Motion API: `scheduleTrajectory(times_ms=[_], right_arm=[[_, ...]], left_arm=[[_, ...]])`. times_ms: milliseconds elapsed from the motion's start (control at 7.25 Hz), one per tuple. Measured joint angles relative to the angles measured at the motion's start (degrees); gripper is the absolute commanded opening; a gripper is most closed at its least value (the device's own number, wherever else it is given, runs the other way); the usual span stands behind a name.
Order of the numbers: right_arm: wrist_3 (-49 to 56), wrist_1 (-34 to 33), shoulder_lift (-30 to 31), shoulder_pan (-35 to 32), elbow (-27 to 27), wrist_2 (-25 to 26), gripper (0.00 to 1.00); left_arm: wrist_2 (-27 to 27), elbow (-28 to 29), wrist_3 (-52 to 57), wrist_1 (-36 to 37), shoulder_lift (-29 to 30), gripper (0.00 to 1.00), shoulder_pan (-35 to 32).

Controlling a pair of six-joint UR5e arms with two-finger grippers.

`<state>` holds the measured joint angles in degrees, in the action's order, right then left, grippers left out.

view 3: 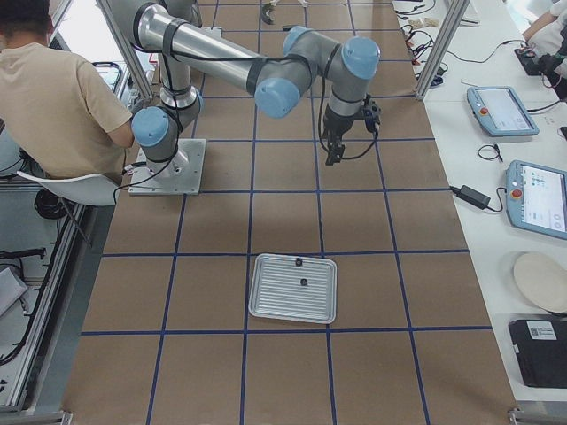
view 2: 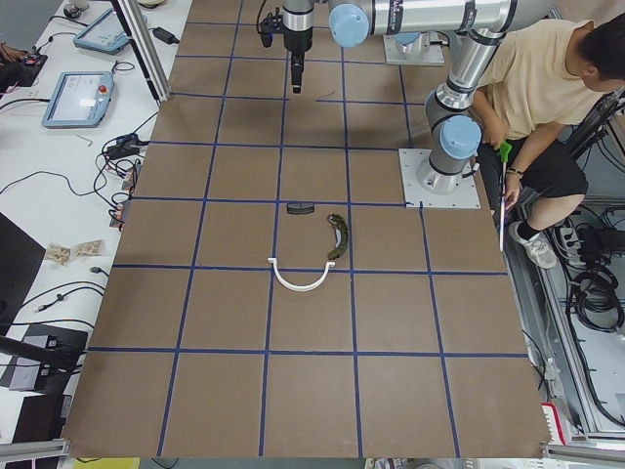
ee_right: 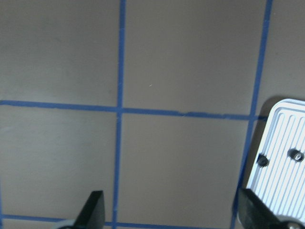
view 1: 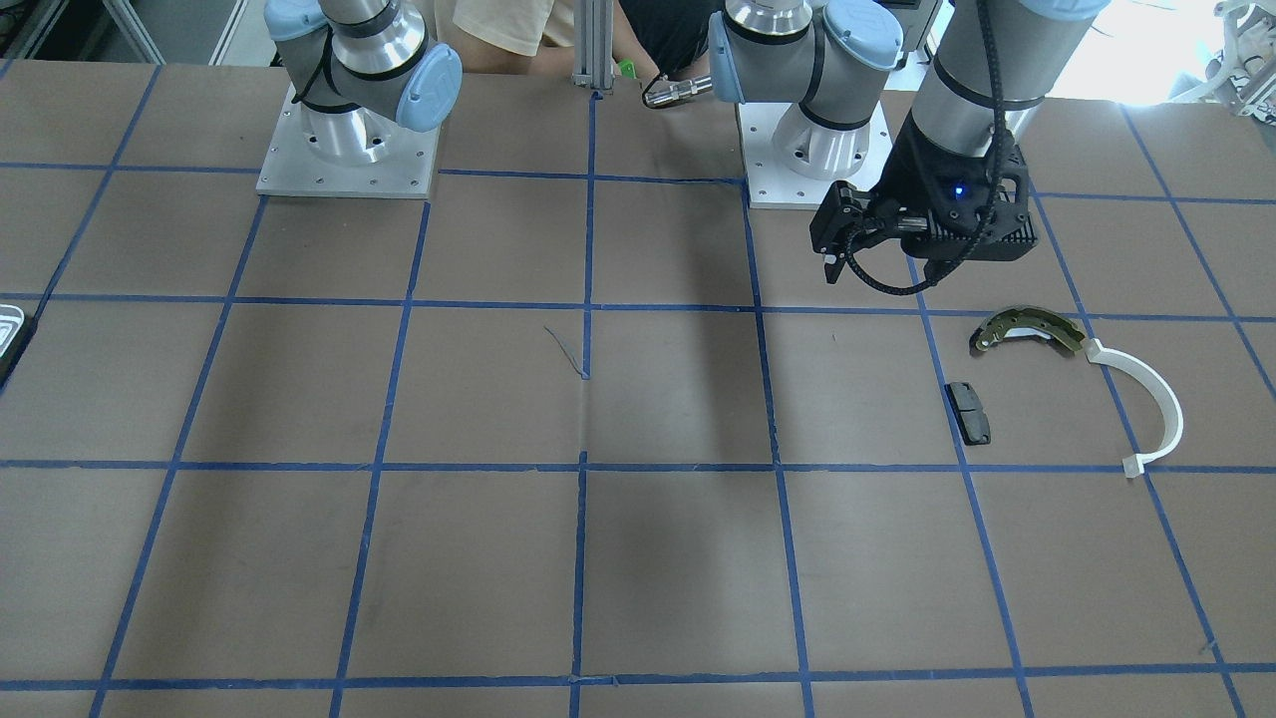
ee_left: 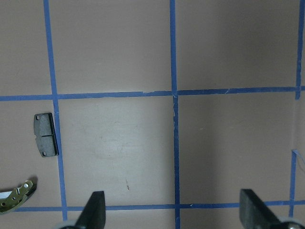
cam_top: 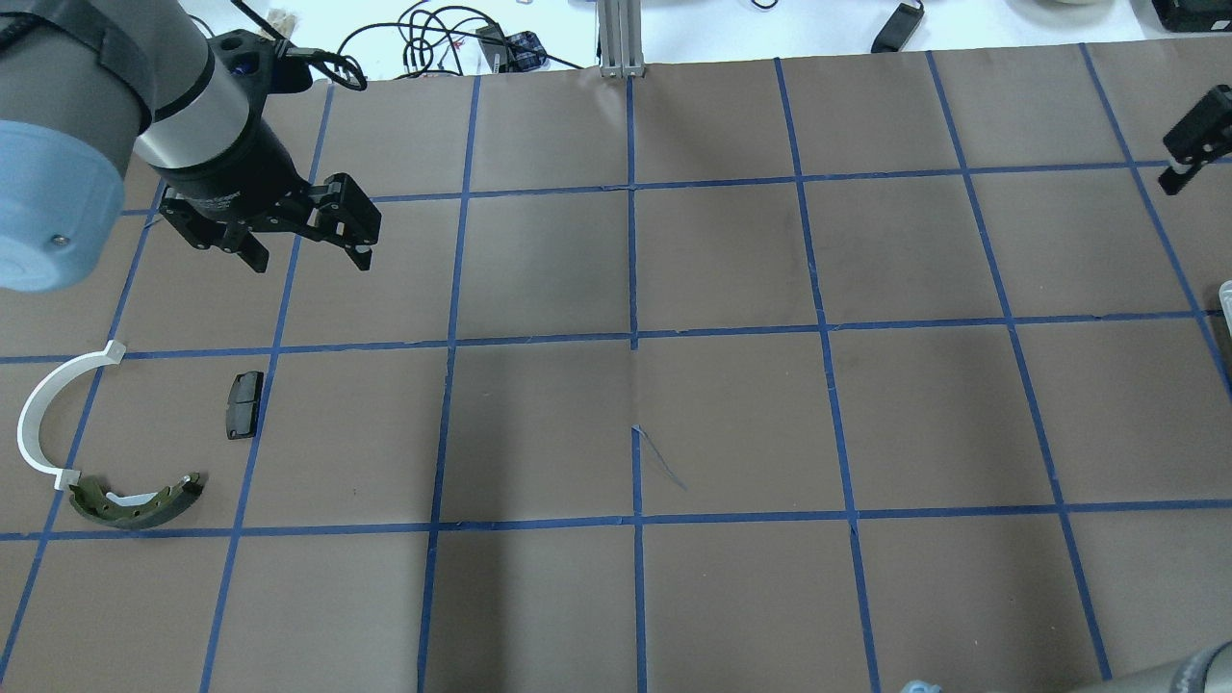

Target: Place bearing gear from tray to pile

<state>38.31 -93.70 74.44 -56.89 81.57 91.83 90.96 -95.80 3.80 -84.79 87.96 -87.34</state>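
Note:
The silvery tray (view 3: 266, 310) lies on the table's right part with two small dark bearing gears (view 3: 304, 282) on it. Its corner shows in the right wrist view (ee_right: 281, 143) with both gears (ee_right: 262, 161). The pile lies on the left part: an olive-gold brake shoe (cam_top: 135, 502), a white plastic arc (cam_top: 43, 414) and a black pad (cam_top: 244, 404). My left gripper (cam_top: 310, 255) hovers open and empty beyond the pile; the pad (ee_left: 45, 134) shows below it. My right gripper (ee_right: 171, 212) is open and empty, above bare table beside the tray.
The brown table (cam_top: 635, 385) carries a blue tape grid. Both arm bases (view 1: 349, 150) stand at the robot's edge. A seated person (view 3: 62, 97) is behind the bases. Cables and tablets (view 3: 540, 195) lie on the side bench.

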Motion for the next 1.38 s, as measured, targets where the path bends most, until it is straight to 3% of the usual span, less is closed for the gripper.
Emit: scheduleTrajectory(times_ms=[414,690,1103,1379], right_arm=[[18.18,-12.51,-10.68,10.38,0.0,0.22,0.96],[25.0,-19.46,-17.45,14.39,0.03,0.21,0.82],[29.43,-22.87,-21.09,15.58,0.13,7.64,0.82],[29.88,-23.01,-21.42,16.69,1.37,9.45,0.82]], left_arm=[[-0.09,0.0,0.06,0.05,0.02,1.0,0.02],[-0.33,0.0,0.07,0.14,0.33,1.0,0.03],[-0.6,-0.47,0.07,0.3,0.02,1.0,-0.03],[-0.61,-1.06,0.12,0.53,-0.19,1.0,-0.14]])
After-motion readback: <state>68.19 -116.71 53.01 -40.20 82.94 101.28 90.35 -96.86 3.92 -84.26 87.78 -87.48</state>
